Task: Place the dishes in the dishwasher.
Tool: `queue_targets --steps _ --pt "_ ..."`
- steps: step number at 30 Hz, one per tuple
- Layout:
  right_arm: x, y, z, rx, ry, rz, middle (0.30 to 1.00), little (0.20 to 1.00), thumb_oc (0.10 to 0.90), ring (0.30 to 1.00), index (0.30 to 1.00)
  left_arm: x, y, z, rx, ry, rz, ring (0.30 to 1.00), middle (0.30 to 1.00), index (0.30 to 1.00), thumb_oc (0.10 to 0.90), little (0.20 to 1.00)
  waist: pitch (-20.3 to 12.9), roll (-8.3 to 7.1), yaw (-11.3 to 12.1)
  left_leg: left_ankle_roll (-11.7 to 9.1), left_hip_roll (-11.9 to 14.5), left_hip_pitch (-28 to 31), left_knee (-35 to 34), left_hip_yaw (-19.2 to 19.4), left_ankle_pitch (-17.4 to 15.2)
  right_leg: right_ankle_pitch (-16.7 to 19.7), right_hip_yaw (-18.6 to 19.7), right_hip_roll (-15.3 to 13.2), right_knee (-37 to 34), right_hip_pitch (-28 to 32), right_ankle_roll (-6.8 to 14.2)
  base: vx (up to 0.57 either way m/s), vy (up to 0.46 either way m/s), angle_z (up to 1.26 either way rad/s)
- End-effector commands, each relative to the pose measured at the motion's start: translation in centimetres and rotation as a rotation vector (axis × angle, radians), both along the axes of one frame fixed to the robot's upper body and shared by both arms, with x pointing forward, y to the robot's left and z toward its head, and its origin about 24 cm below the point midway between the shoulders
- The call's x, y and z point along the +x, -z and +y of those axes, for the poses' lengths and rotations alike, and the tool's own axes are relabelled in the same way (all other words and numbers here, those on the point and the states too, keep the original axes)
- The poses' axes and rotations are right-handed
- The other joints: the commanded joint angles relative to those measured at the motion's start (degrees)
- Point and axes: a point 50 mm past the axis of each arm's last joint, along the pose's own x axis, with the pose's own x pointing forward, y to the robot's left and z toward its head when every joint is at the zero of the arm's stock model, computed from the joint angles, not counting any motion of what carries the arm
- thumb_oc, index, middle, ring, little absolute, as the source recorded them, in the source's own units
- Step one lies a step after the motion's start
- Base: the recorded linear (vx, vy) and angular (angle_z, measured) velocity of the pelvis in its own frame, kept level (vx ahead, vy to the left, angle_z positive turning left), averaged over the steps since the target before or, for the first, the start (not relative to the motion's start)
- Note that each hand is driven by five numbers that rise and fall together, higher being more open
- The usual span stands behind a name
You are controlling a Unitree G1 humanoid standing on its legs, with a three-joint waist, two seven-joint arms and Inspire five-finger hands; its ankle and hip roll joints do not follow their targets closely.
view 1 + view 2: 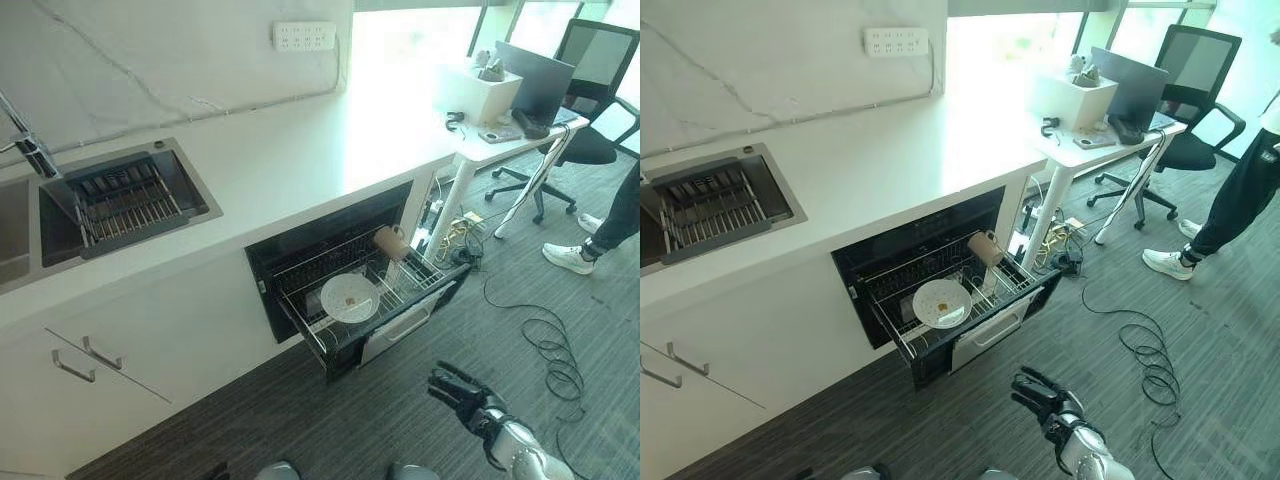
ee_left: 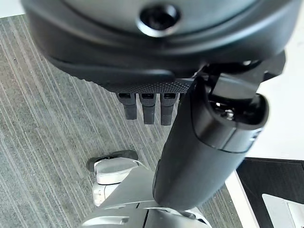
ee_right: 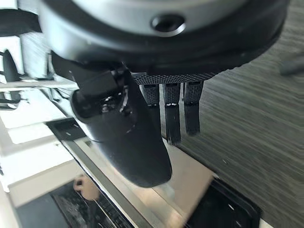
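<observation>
A: Where do the dishes sit?

B: In the pulled-out wire rack (image 1: 400, 290) of the black under-counter dishwasher (image 1: 300, 250), up and ahead of the right hand (image 1: 462, 392). A round white plate with brownish residue (image 1: 349, 297) lies nearly flat in the rack's middle; a brown cylindrical cup (image 1: 389, 241) lies tipped on its side at the rack's far corner. Well apart from the hand, both.

A: Hand state?

B: Right hand empty, low over the grey striped carpet (image 1: 400, 430), fingers (image 3: 172, 111) extended and loose, thumb out to the side. Holding nothing. Left hand (image 2: 190, 156) also empty, fingers straight, hanging over carpet.

A: Why a flat plate?

B: My reading: it was set down rather than slotted between tines, so it rests on top of the wires. The rack stands out past the dishwasher front, which keeps the load reachable from above.

A: Stage?

B: Judging by the bare white countertop (image 1: 300, 150) and both hands empty, loading looks done or nearly so. Likely remaining: push the rack in. Risk: the tipped cup may roll when the rack moves.
</observation>
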Motion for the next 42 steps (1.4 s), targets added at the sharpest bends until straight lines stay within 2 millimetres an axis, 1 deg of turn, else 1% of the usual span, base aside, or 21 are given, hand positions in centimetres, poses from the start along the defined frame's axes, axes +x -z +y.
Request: queue_targets --steps 1,5,6,7,10,15,16,17,19,20,23,24,25,27,28,30,31,35,37,39,42 --pt "4.0 -3.0 -2.4 -0.059 0.065 -0.136 0.300 0.300 0.400 0.300 0.300 1.7 0.0 -1.2 -0.023 0.033 -0.060 0.900 0.900 0.900 0.800 0.900 1.62 0.65 1.46 -2.67 3.72 7.11 -3.41 -0.54 -3.63 -4.33 -0.99 -1.69 1.93 1.05 1.56 0.00 0.000 0.00" --pt "3.7 -1.1 -3.2 -0.058 0.147 0.004 0.300 0.300 0.400 0.300 0.300 2.0 0.2 -1.5 -0.030 0.066 -0.040 0.900 0.900 0.900 0.800 0.900 1.57 0.82 3.43 -2.68 3.29 7.06 -3.41 -1.62 -3.71 -4.52 -2.13 -1.93 1.93 1.63 1.34 0.02 0.002 0.06" --pt "3.8 -0.6 -3.4 -0.053 0.174 0.037 0.300 0.300 0.400 0.300 0.300 2.0 0.3 -1.7 -0.031 0.079 -0.034 0.900 0.900 0.900 0.800 0.900 1.50 0.86 4.12 -2.66 3.11 7.05 -3.41 -2.01 -3.74 -4.56 -2.48 -2.02 1.93 1.85 1.33 0.04 0.000 0.13" --pt "3.7 0.1 -3.7 -0.031 0.227 0.091 0.300 0.300 0.400 0.300 0.300 2.0 0.4 -1.9 -0.032 0.102 -0.025 0.900 0.900 0.900 0.800 0.900 1.34 1.03 5.39 -2.59 2.80 7.04 -3.41 -2.72 -3.76 -4.63 -3.14 -2.19 1.93 2.29 1.31 0.04 0.005 0.18" --pt "3.6 0.8 -4.1 0.007 0.307 0.157 0.300 0.300 0.400 0.300 0.300 2.1 0.5 -2.0 -0.034 0.109 -0.018 0.900 0.900 0.900 0.800 0.900 1.16 1.39 7.06 -2.46 2.25 7.07 -3.41 -3.74 -3.82 -4.86 -3.93 -2.39 1.93 2.99 1.27 0.04 0.019 0.29" --pt "3.8 1.2 -4.3 0.049 0.423 0.210 0.300 0.300 0.400 0.300 0.300 2.2 0.6 -2.2 -0.033 0.109 -0.004 0.900 0.900 0.900 0.800 0.900 1.04 2.15 9.85 -2.29 1.33 6.85 -3.41 -5.66 -3.62 -4.92 -5.55 -3.15 1.93 4.18 1.36 0.06 0.038 0.21" --pt "3.8 1.1 -4.9 -0.003 0.450 0.219 0.300 0.300 0.400 0.300 0.300 2.1 0.7 -2.3 -0.033 0.122 0.007 0.900 0.900 0.900 0.800 0.900 1.05 2.58 11.08 -2.19 0.65 6.66 -3.41 -6.69 -3.63 -4.87 -6.21 -3.59 1.93 4.60 1.45 0.07 0.050 0.38" --pt "3.9 1.0 -5.1 -0.010 0.457 0.218 0.300 0.300 0.400 0.300 0.300 2.1 0.7 -2.4 -0.032 0.125 0.009 0.900 0.900 0.900 0.800 0.900 1.04 2.67 11.48 -2.13 0.41 6.53 -3.41 -6.99 -3.63 -4.80 -6.43 -3.79 1.93 4.69 1.53 0.07 0.047 0.40" --pt "4.6 0.3 -5.8 -0.001 0.498 0.219 0.300 0.300 0.400 0.300 0.300 1.9 0.7 -2.0 -0.019 0.149 0.021 0.900 0.900 0.900 0.800 0.900 1.20 3.27 13.88 -2.06 -0.84 5.83 -3.41 -8.65 -3.70 -4.71 -8.62 -5.09 1.93 5.59 2.18 0.06 0.029 0.48" --pt "5.2 -0.2 -6.0 -0.007 0.513 0.210 0.300 0.300 0.400 0.300 0.300 1.9 0.6 -1.9 -0.016 0.155 0.022 0.900 0.900 0.900 0.800 0.900 1.25 3.50 14.65 -1.92 -1.38 5.27 -3.41 -9.27 -3.30 -4.41 -9.35 -5.51 1.93 5.67 2.26 0.05 0.039 0.82" --pt "7.8 -2.5 -6.8 -0.018 0.565 0.162 0.300 0.300 0.400 0.300 0.300 1.9 0.5 -1.4 -0.007 0.163 0.021 0.900 0.900 0.900 0.800 0.900 1.89 4.39 17.50 -1.86 -3.08 4.37 -3.41 -11.32 -3.08 -4.34 -11.86 -6.83 1.93 7.09 2.84 0.07 0.059 0.88" --pt "8.7 -3.6 -7.4 -0.026 0.589 0.136 0.300 0.300 0.400 0.300 0.300 1.8 0.4 -1.3 -0.003 0.167 0.022 0.900 0.900 0.900 0.800 0.900 2.23 4.71 18.52 -1.86 -3.76 3.86 -3.41 -12.33 -2.81 -4.20 -12.91 -7.34 1.93 7.46 3.03 0.08 0.092 0.70" --pt "9.8 -5.8 -9.2 -0.038 0.642 0.079 0.300 0.300 0.400 0.300 0.300 2.0 0.4 -1.3 0.002 0.186 0.024 0.900 0.900 0.900 0.800 0.900 2.82 5.52 20.48 -1.72 -5.47 2.53 -3.41 -14.68 -2.11 -3.65 -14.63 -8.56 1.93 7.59 3.60 0.06 0.100 0.63" --pt "10.6 -7.7 -10.7 -0.034 0.690 0.018 0.300 0.300 0.400 0.300 0.300 2.2 0.2 -1.2 -0.003 0.198 0.018 0.900 0.900 0.900 0.800 0.900 3.40 6.57 21.83 -1.75 -6.46 1.09 -3.41 -15.74 -1.52 -2.96 -15.70 -9.76 1.93 7.16 3.83 0.04 0.074 0.65" --pt "11.3 -9.4 -11.8 -0.038 0.721 -0.034 0.300 0.300 0.400 0.300 0.300 2.4 0.2 -1.2 -0.010 0.211 0.014 0.900 0.900 0.900 0.800 0.900 3.69 7.22 22.59 -2.04 -6.96 0.48 -3.41 -16.31 -2.27 -3.56 -15.51 -10.30 1.93 7.18 4.47 0.05 0.035 0.86" --pt "12.0 -11.4 -12.9 -0.036 0.752 -0.092 0.300 0.300 0.400 0.300 0.300 2.6 0.1 -1.3 -0.014 0.234 0.012 0.900 0.900 0.900 0.800 0.900 4.26 7.99 23.27 -1.99 -7.62 -0.55 -3.41 -16.61 -2.11 -3.30 -15.88 -10.96 1.93 6.86 4.69 0.02 0.060 0.48" --pt "12.8 -13.3 -13.6 -0.018 0.777 -0.157 0.300 0.300 0.400 0.300 0.300 2.8 0.0 -1.3 -0.015 0.258 0.004 0.900 0.900 0.900 0.800 0.900 4.90 8.74 23.64 -1.88 -8.30 -1.46 -3.41 -16.93 -1.87 -2.91 -16.19 -11.59 1.93 6.45 4.79 -0.01 0.112 0.14" --pt "14.3 -17.5 -14.8 -0.041 0.780 -0.275 0.300 0.300 0.400 0.300 0.300 3.4 -0.2 -1.5 -0.027 0.241 -0.026 0.900 0.900 0.900 0.800 0.900 5.78 10.39 24.02 -1.66 -9.56 -2.83 -3.41 -17.40 -1.34 -2.46 -16.39 -12.66 1.93 5.77 4.88 0.03 0.126 0.11" --pt "15.1 -20.4 -15.4 -0.063 0.769 -0.361 0.300 0.300 0.400 0.300 0.300 3.8 -0.5 -1.4 -0.034 0.224 -0.048 0.900 0.900 0.900 0.800 0.900 6.36 11.14 24.40 -1.64 -10.17 -3.48 -3.41 -17.72 -1.02 -2.21 -16.48 -13.28 1.93 5.66 4.97 0.09 0.116 0.02" --pt "15.6 -22.8 -15.9 -0.081 0.763 -0.431 0.300 0.300 0.400 0.300 0.300 4.0 -0.6 -1.2 -0.035 0.227 -0.057 0.900 0.900 0.900 0.800 0.900 6.79 11.55 24.78 -1.58 -10.67 -4.05 -3.41 -18.16 -0.75 -2.09 -16.50 -13.62 1.93 5.48 5.02 0.10 0.087 0.03" --pt "16.1 -27.1 -16.6 -0.152 0.752 -0.545 0.300 0.300 0.400 0.300 0.300 4.1 -0.8 -0.9 -0.039 0.225 -0.063 0.900 0.900 0.900 0.800 0.900 7.59 12.27 25.27 -1.52 -11.16 -5.24 -3.41 -18.45 -0.09 -1.80 -16.37 -14.13 1.93 4.95 5.17 0.08 0.061 0.00"
